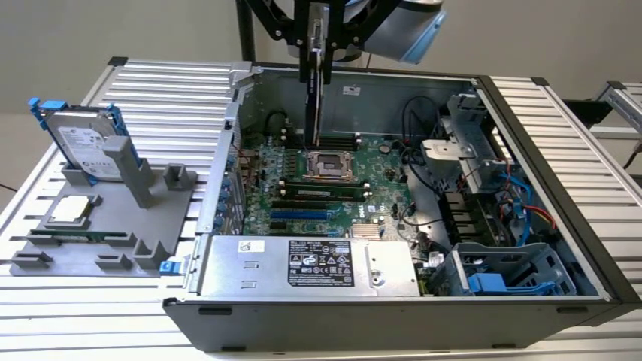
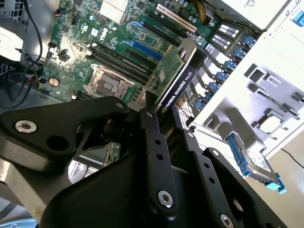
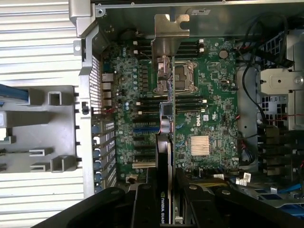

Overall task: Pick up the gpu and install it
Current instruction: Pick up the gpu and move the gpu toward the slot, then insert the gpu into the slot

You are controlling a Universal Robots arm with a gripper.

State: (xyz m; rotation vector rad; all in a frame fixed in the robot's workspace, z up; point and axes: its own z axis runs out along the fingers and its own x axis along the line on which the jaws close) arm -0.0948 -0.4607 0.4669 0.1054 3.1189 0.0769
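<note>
**GPU clamped in gripper, held over the open case**

Gripper point(image 1: 317, 56) sits at top centre of the exterior view, closed tight on the gpu point(image 1: 314, 94). The card hangs upright and edge-on, long side level. Its lower edge is over the motherboard point(image 1: 321, 192), close to the CPU socket point(image 1: 328, 162). It is not seated in any slot.

In the second wrist view the black fingers point(image 2: 154, 142) press on both faces of the gpu point(image 2: 176, 83). The cooler block point(image 2: 183, 78) is on one face and the green board on the other. The silver bracket point(image 2: 187, 47) is at the far end from the grip.

The first wrist view shows the card edge-on point(image 3: 164, 147) between the fingers point(image 3: 141, 199), with the bracket point(image 3: 169, 33) out past the socket toward the case wall.

The computer case point(image 1: 546, 150) lies open in the centre and to the exterior view's right, on a slatted metal table point(image 1: 150, 83). The power supply point(image 1: 301, 263) is at lower centre of the frame and a blue drive cage point(image 1: 501, 274) at lower right.

A grey fixture tray point(image 1: 120, 218) sits on the exterior view's left, outside the case. A hard drive in a blue frame point(image 1: 86, 139) stands tilted at its upper-left end. A small silver square part point(image 1: 72, 209) lies flat on the tray below it. Both are well apart from the gripper.
</note>
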